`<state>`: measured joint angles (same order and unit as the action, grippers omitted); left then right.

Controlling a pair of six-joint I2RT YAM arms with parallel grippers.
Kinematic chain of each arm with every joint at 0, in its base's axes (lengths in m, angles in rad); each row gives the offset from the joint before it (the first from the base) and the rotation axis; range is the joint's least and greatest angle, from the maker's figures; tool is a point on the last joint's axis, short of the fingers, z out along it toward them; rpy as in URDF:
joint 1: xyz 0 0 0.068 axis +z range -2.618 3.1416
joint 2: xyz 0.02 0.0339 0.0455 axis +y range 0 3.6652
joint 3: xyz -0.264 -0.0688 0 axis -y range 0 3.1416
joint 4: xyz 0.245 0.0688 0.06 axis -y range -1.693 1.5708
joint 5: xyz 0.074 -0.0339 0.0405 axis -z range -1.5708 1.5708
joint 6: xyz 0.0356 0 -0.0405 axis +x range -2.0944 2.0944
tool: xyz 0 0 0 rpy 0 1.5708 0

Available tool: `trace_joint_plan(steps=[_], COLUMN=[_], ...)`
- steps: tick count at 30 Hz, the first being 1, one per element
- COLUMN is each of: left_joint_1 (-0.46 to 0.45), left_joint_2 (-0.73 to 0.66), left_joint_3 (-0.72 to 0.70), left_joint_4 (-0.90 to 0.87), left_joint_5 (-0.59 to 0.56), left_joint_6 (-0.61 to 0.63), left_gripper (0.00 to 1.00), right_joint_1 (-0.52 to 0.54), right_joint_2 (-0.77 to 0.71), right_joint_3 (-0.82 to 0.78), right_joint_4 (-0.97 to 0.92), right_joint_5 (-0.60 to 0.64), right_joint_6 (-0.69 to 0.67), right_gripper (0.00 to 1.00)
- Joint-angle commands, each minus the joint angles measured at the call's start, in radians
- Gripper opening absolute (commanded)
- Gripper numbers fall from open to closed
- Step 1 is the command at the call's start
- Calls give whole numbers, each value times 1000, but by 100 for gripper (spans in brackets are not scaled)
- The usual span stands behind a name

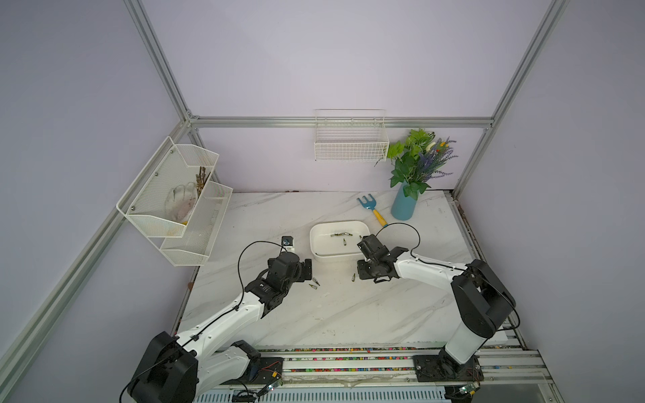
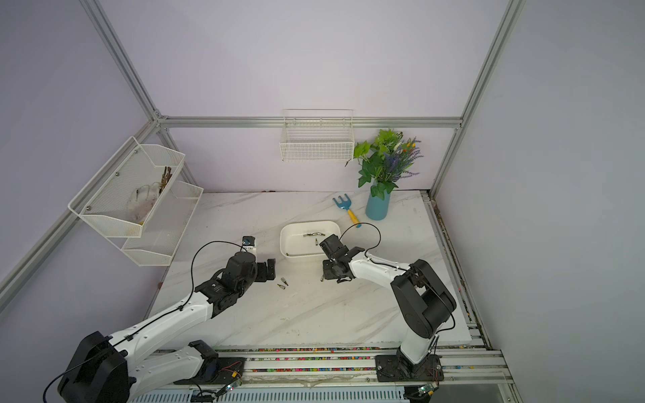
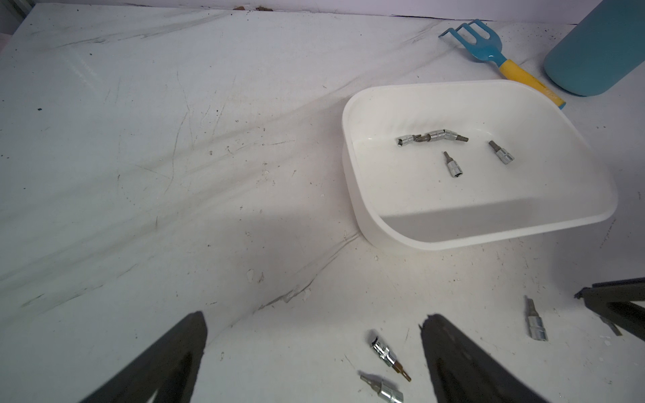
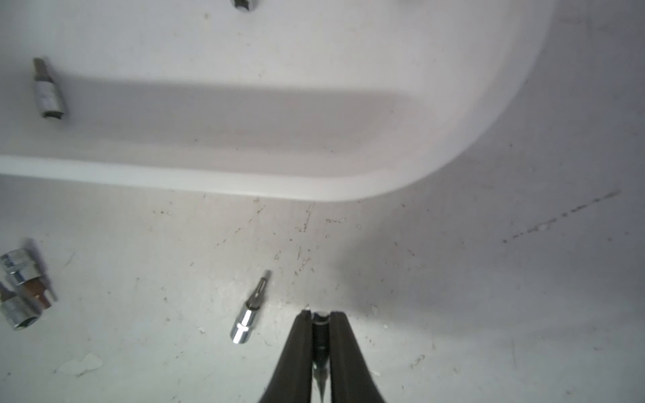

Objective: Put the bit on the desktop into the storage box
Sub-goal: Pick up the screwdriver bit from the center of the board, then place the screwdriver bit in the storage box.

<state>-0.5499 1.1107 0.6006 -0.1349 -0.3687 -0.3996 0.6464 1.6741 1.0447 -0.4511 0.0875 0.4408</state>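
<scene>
If you count what's loose on the desktop [image 1: 331, 314], it's three bits. There's a lone bit [image 4: 249, 310], plus a brown-tipped bit [image 3: 391, 354] and a grey-tipped bit [image 3: 382, 388] lying close together.

One storage box [image 3: 488, 230] sits further back. Inside it I get two separate bits [image 3: 453, 164] [image 3: 501, 152] and a little chain of bits [image 3: 432, 136] stuck end to end. Looks like three in the chain, but it's too small to be sure.

Two grippers. The right gripper [image 4: 320, 314] has its jaws pressed together, low over the desktop. The lone bit lies flat just beside them on the outside, not between them, with its tip pointing toward the box wall. There's something dark in the slit between the fingers, can't tell what.

The left gripper [image 3: 314, 315] is spread wide. In the left wrist view the other two bits lie between its fingers, closer to one finger and apart from both.
</scene>
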Motion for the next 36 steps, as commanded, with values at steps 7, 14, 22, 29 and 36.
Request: trace_joint_plan(steps=[7, 14, 22, 29, 36], left_joint_1=[5, 5, 5, 5, 5], left_joint_2=[-20, -20, -22, -23, -35], left_joint_3=[18, 13, 8, 5, 0], left_joint_4=[40, 43, 48, 50, 49], left_joint_5=[-8, -5, -3, -9, -27], left_joint_6=[18, 17, 18, 19, 18], left_gripper=[100, 100, 100, 100, 100], right_joint_1=[1, 0, -15, -27, -27], right_joint_2=[-63, 102, 280, 281, 141], right_joint_3=[99, 256, 421, 454, 366], right_joint_4=[40, 109, 132, 119, 71], right_joint_5=[43, 58, 65, 64, 48], right_joint_6=[-14, -34, -44, -42, -60], right_gripper=[14, 13, 13, 38, 45])
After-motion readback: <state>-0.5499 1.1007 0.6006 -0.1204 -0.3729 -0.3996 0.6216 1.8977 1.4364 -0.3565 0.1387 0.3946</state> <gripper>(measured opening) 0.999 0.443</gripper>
